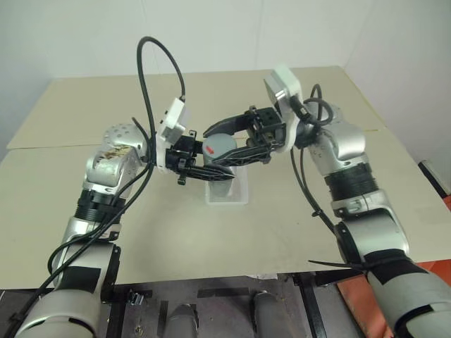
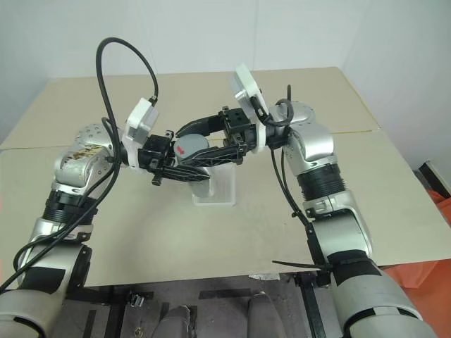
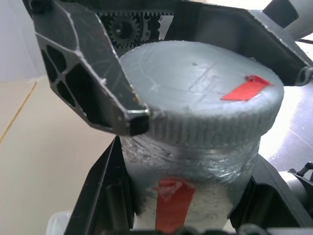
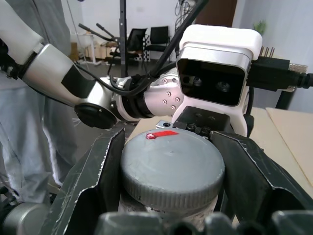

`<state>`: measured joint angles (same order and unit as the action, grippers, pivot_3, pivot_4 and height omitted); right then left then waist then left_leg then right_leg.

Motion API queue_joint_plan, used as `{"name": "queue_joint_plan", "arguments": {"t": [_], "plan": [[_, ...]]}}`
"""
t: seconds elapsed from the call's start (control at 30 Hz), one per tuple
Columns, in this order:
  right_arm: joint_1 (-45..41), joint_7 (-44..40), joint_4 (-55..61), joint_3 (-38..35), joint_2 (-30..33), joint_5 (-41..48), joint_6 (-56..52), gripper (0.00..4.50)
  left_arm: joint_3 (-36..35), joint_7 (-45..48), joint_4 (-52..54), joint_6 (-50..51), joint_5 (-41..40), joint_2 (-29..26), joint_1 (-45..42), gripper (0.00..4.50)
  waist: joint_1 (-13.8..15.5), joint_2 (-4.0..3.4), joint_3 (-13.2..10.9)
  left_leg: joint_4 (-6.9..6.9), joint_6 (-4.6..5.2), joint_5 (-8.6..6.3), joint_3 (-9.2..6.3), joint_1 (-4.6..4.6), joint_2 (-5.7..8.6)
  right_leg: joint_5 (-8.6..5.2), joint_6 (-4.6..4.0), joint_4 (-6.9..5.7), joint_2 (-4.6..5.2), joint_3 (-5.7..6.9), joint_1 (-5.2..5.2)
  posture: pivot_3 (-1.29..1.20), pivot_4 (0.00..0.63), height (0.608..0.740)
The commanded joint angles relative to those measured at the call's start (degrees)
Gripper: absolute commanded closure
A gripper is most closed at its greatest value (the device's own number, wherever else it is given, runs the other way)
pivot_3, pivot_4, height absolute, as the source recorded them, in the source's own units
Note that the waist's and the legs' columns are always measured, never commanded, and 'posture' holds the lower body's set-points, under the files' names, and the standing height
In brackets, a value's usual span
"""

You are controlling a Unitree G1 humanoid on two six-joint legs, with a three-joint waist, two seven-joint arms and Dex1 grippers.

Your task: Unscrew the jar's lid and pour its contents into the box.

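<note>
The jar (image 3: pixel 195 166), greyish with a strip of red tape, hangs in the air over the box (image 1: pixel 229 191). My left gripper (image 1: pixel 213 173) is shut on the jar's body, one black finger on each side. The grey lid (image 4: pixel 171 166), marked with a strip of red tape, sits on the jar. My right gripper (image 4: pixel 171 174) comes in from the opposite side, and its fingers (image 4: pixel 93 181) press against the lid's ribbed rim. The contents are hidden inside the jar. The box is a shallow translucent white container on the table, straight below both grippers.
A beige tabletop (image 1: pixel 296 232) spreads out around the box, with a seam across it farther back. Its front edge (image 1: pixel 211 276) lies close to me. Something orange (image 1: pixel 430 271) sits beyond the table's right front corner.
</note>
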<state>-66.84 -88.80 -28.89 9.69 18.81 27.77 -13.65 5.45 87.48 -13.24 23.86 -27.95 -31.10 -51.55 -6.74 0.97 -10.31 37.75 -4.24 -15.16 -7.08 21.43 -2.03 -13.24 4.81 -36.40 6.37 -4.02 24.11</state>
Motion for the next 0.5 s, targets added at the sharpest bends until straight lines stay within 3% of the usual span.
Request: {"name": "queue_joint_plan", "arguments": {"t": [0.03,0.1,0.33,0.5], "plan": [[-1.07,3.02,-1.65,-0.05,-0.07,-4.44,2.97,0.47,-1.40,-0.08,3.15,-0.20,-2.53,1.23,-0.80,2.55,-0.09,0.00,0.00,0.00,-0.02,0.01,-0.02,0.02,0.00,0.00,0.00,-0.04,0.00,0.01,0.01,0.00,0.150,0.740],[-0.47,5.37,-0.29,-1.39,0.80,-4.89,2.32,0.04,-1.61,-0.61,2.43,-0.42,-2.00,1.04,-0.51,2.55,-0.11,0.00,0.00,0.01,-0.11,0.06,-0.04,0.05,0.01,0.00,0.00,-0.05,0.00,0.02,0.01,0.00,0.150,0.740],[9.27,19.27,23.81,-7.06,7.54,-1.24,-11.32,0.04,-1.78,-3.96,-6.03,-5.20,2.36,1.50,-1.29,2.55,0.53,0.00,-0.01,0.02,-0.31,0.17,-0.07,0.09,0.03,-0.01,0.00,-0.10,0.01,0.02,0.04,0.00,0.150,0.740],[13.86,32.03,39.20,-7.07,7.38,-0.24,-22.86,0.04,-1.42,-4.59,-10.28,-7.60,3.80,3.21,-2.61,2.55,0.29,-0.07,-0.04,0.01,-0.23,0.13,-0.06,0.08,0.04,-0.02,-0.02,-0.21,0.00,-0.01,0.11,0.00,0.150,0.740]]}}
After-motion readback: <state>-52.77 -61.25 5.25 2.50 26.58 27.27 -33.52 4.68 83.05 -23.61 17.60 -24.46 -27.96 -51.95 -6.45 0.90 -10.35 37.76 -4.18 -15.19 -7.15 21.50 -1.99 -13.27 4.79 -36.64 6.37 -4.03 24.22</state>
